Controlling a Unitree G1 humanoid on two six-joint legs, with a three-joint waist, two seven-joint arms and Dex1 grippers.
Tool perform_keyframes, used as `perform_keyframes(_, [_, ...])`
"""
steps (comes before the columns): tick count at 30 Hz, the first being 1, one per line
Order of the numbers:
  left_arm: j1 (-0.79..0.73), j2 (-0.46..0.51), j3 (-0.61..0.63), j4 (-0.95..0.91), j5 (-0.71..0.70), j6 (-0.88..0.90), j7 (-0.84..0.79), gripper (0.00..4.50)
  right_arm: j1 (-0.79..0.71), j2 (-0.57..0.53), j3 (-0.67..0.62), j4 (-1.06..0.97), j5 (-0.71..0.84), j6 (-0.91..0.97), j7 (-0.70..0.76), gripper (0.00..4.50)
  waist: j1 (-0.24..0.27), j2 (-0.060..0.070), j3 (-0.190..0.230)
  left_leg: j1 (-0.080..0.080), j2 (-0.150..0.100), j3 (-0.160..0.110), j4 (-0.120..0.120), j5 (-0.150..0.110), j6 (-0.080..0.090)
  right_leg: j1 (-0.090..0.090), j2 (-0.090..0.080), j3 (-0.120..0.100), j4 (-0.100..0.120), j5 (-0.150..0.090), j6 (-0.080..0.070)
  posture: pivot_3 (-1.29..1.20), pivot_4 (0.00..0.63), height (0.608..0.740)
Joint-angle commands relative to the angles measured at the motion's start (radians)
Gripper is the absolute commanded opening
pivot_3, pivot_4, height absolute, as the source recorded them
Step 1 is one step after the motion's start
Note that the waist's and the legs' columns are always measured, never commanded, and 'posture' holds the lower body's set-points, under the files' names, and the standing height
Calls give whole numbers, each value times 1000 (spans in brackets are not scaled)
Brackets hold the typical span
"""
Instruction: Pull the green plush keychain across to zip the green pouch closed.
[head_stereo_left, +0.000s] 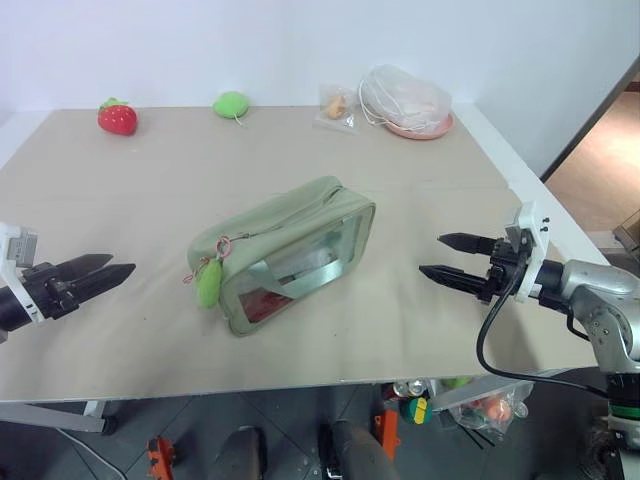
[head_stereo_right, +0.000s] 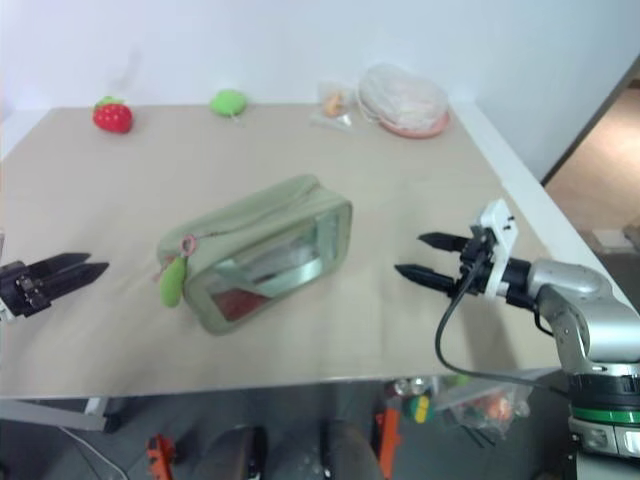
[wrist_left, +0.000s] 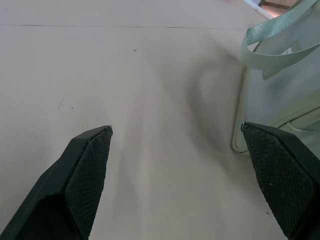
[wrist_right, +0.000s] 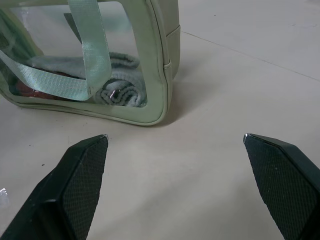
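Hovering low over the near part of the beige table (head_stereo_left: 120, 190), the left gripper (head_stereo_left: 105, 268) is pointing inward toward the middle with its two black fingers spread apart and holding nothing. Opposite it, near the table's right edge, the right gripper (head_stereo_left: 440, 256) is likewise pointing inward, its fingers standing wide and empty. Both are sitting well apart from the green pouch (head_stereo_left: 285, 245), which is lying between them near the middle of the table, turned at an angle. The pouch's clear front panel is facing the near edge, and through it the right wrist view is showing a folded pale towel (wrist_right: 117, 90) and something red inside, with the light green webbing strap (wrist_right: 90, 50) crossing the panel. In the left wrist view a loop of the same strap is arching off the pouch's end. The green plush keychain (head_stereo_left: 209, 284) is hanging at the pouch's left end, nearest the left gripper, its red-pink cord looping up to the zipper at that corner. Farther back, along the far edge, a red strawberry toy (head_stereo_left: 117, 117) is sitting at the left, a rounder lime-green blob (head_stereo_left: 231, 104) is resting just right of it, and clear plastic bags (head_stereo_left: 405, 97) are lying over a pink dish (head_stereo_left: 425, 130) toward the right.
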Motion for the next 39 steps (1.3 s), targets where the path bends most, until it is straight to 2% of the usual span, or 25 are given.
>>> perform_keyframes(1, [-45,-3,25,-38,-33,3,2,4295,-34,-7,-14,-14,3,-13,0,4488,0,0,0,0,0,0,0,0,0,0,0,0,0,0,0,0,150,740])
perform_keyframes(6, [-199,-2,-47,-90,-74,43,-29,4295,-161,-32,47,79,-46,-45,62,4488,2,0,0,-1,0,0,4,0,0,0,1,-1,0,2,1,0,150,740])
perform_keyframes(10, [-292,20,-96,-163,-127,53,-154,4295,-358,-24,137,224,-117,-109,150,4488,-6,0,0,0,-1,2,4,0,0,0,4,1,0,4,3,0,150,740])
perform_keyframes(16, [-448,5,-155,-213,-146,20,-235,4295,-638,72,308,490,-247,-250,320,4488,-14,0,1,-2,0,5,3,0,0,-1,8,3,0,3,4,0,150,740])
perform_keyframes(22, [-458,-7,-141,-230,-168,15,-249,4295,-761,175,345,692,-308,-343,389,4488,-15,0,1,-3,1,1,2,-1,0,-2,9,2,1,1,0,0,150,740])
perform_keyframes(28, [-411,-4,-126,-248,-178,15,-236,4295,-780,251,339,747,-320,-374,429,4488,-16,0,1,-3,1,0,3,-1,0,-2,9,2,2,1,0,0,150,740])
perform_keyframes(30, [-388,-7,-119,-254,-186,20,-226,4500,-785,276,320,762,-308,-370,419,3950,-16,0,1,-3,1,0,4,0,0,-2,8,2,3,1,0,0,150,740])
perform_keyframes(32, [-365,-13,-119,-259,-188,18,-218,4500,-784,295,301,766,-289,-361,422,3373,-16,0,1,-3,1,0,4,0,-1,-2,8,2,3,1,0,0,150,740])
perform_keyframes(39, [-336,-33,-114,-255,-199,15,-190,4500,-744,321,269,732,-265,-329,415,918,-15,0,1,-3,1,-1,5,0,-1,-2,7,2,4,1,0,0,150,740])
